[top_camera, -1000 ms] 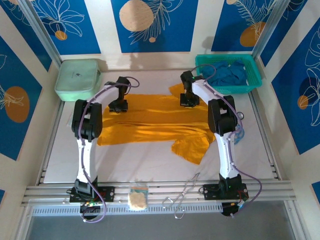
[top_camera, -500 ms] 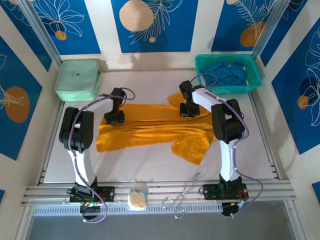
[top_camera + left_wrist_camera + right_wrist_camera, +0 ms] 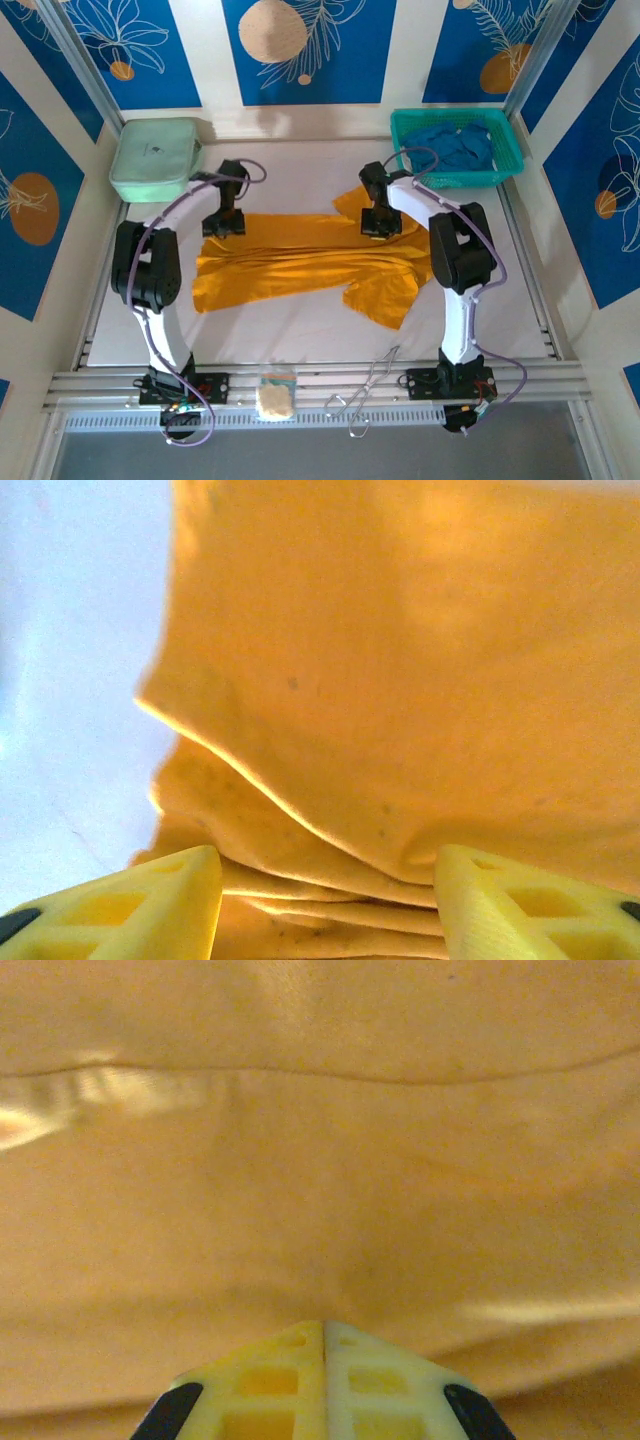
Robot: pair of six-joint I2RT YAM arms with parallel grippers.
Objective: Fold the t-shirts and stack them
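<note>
Left tool point(image 3: 224, 224) back, orange t-shirt point(image 3: 300, 258) rumpled

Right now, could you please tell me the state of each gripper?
Left gripper: jaws open over the orange shirt.
Right gripper: jaws closed at the shirt; a pinch cannot be told.

Mustard-orange t-shirt point(image 3: 300, 258) is showing as soft matt cloth, rippling in fine folds over a smooth, matt white table point(image 3: 300, 325). At two o'clock, deep blue shirts point(image 3: 455, 148) of crumpled cloth are lying in a teal plastic mesh basket point(image 3: 470, 181). At ten o'clock, a mint pouch point(image 3: 155, 160) is looking smooth, faintly shiny. At six o'clock, ribbed metal rails point(image 3: 320, 378) are gleaming dully.
</note>
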